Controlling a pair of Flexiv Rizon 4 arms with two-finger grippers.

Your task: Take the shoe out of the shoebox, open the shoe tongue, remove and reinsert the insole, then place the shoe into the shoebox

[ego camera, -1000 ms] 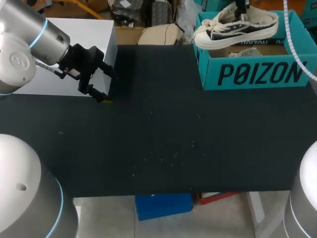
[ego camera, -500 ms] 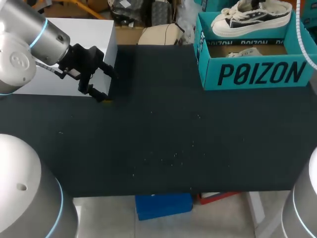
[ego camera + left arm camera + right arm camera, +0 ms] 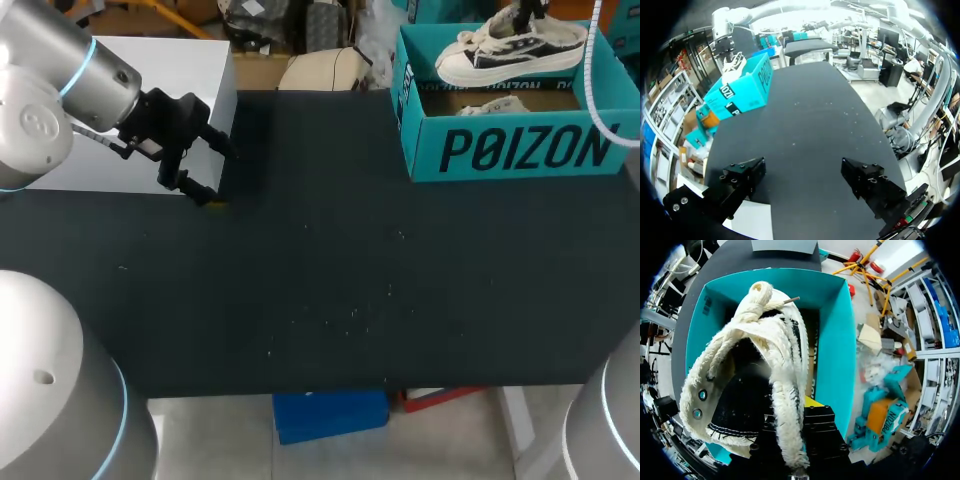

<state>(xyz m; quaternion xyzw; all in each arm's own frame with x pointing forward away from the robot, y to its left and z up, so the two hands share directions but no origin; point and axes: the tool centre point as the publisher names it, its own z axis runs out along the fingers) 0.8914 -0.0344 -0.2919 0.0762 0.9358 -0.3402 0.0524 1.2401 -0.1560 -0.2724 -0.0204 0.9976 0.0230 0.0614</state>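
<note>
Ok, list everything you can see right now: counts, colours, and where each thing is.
shoe: 1, white and black, held above the open shoebox
shoebox: 1, teal, far right of the table
pale item: 1, whitish, inside the shoebox; cannot tell what it is
white box: 1, white, table's far left corner
table: 1, black
left gripper: 1, black, open, holding nothing, beside the white box
right gripper: 1, black, shut on the shoe's collar

Cream-and-black shoe (image 3: 500,60); teal shoebox (image 3: 510,150) with black lettering; plain black table (image 3: 350,280).
</note>
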